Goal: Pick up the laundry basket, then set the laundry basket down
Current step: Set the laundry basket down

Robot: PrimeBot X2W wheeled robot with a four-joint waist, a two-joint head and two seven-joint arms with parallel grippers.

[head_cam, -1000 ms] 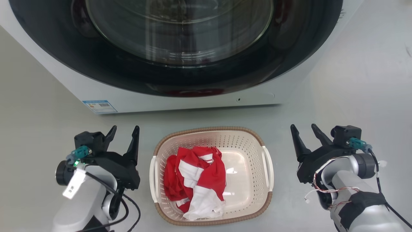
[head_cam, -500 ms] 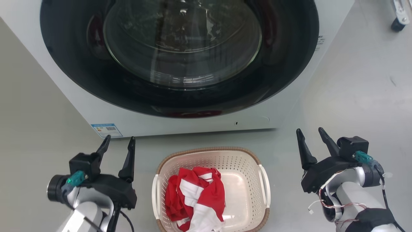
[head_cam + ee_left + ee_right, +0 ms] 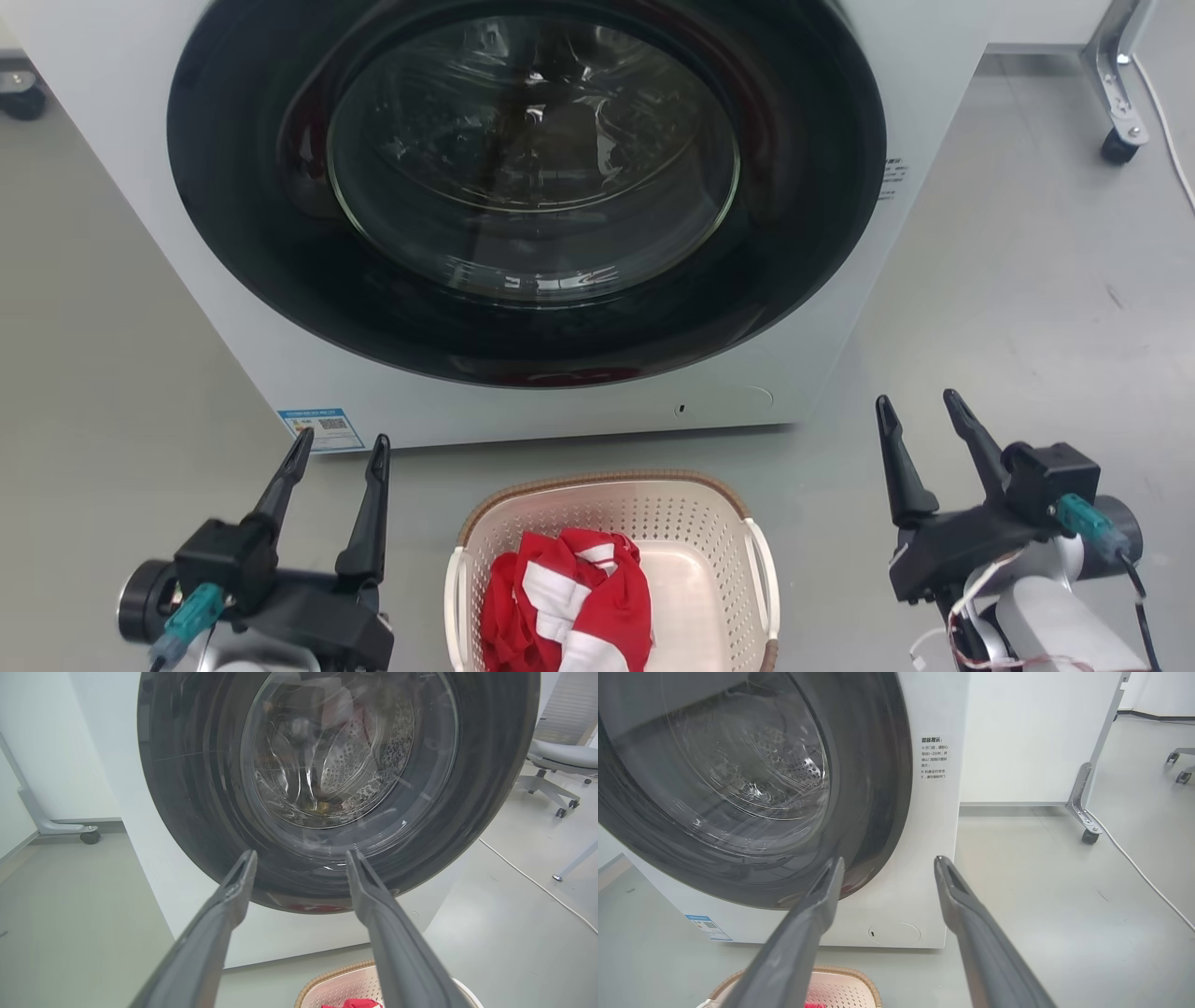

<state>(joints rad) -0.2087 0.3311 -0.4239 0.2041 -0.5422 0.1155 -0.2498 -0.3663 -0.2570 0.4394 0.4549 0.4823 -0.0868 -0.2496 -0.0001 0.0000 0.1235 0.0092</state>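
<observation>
The cream-white perforated laundry basket with its brown rim stands on the floor at the bottom middle of the head view, cut off by the lower edge. A red and white cloth lies inside it. My left gripper is open to the basket's left, fingers pointing at the washer, nothing between them. On the basket's right my right gripper is open too and empty. Both are apart from the basket. The left wrist view shows the basket's rim below my left gripper; the right wrist view shows the rim below my right gripper.
A white front-loading washing machine with a dark round glass door stands just behind the basket. A caster leg stands at the far right, with a cable on the grey floor. An office chair is farther off.
The head camera has tilted up, so the basket slid toward the bottom edge and more of the washer shows. Both grippers stay open, their fingers now longer in view.
</observation>
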